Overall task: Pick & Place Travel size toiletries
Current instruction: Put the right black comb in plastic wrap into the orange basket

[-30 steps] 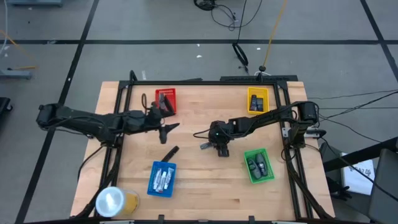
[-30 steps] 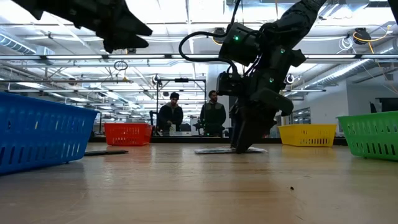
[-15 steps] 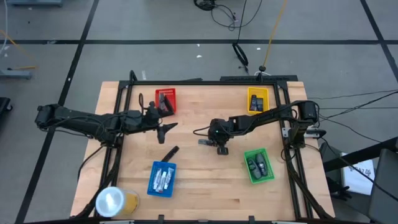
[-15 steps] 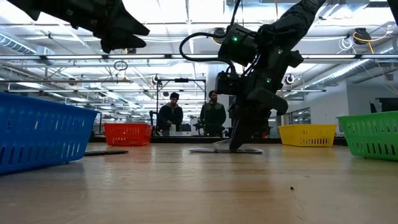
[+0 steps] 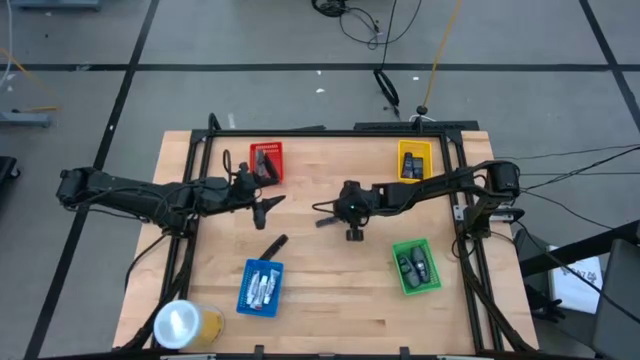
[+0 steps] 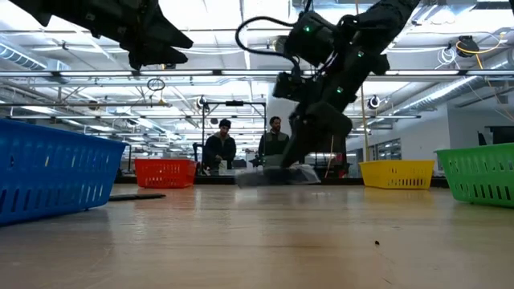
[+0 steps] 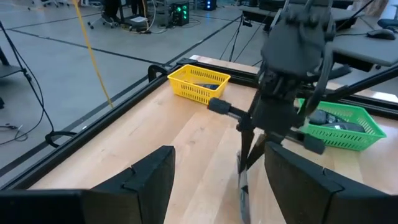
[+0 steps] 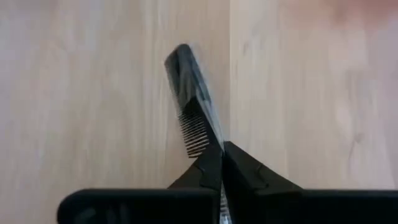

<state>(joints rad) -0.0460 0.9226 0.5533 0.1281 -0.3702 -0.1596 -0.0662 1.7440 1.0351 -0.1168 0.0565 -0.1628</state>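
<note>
My right gripper (image 5: 348, 214) hangs over the table's middle, shut on a slim dark-grey comb (image 8: 189, 102) that sticks out toward the table's left (image 5: 325, 219). In the low view the comb (image 6: 269, 177) floats just above the wood. A second dark stick (image 5: 272, 245) lies flat on the table nearer the front. My left gripper (image 5: 270, 207) hovers open to the left of the comb, holding nothing; its wrist view looks across at the right gripper (image 7: 249, 146). My right gripper pinches the comb between its two fingers (image 8: 208, 171), at the toothed stretch (image 8: 200, 142). The fingers come from above, pointing down, and lie across it. The comb is lifted clear of the table, roughly level; the part behind the fingers is hidden.
Four small trays stand on the table: red (image 5: 267, 160) far left, yellow (image 5: 415, 160) far right, green (image 5: 415, 265) near right with dark pieces, blue (image 5: 262, 287) near left with white tubes. A yellowish roll (image 5: 185, 322) stands at the near-left corner. People stand in the room behind (image 6: 249, 148).
My right gripper has shut on the comb, which lay flat on the table, and risen with it, drifting a little toward the far edge. One end of the comb came up first; now the whole comb is lifted clear.
</note>
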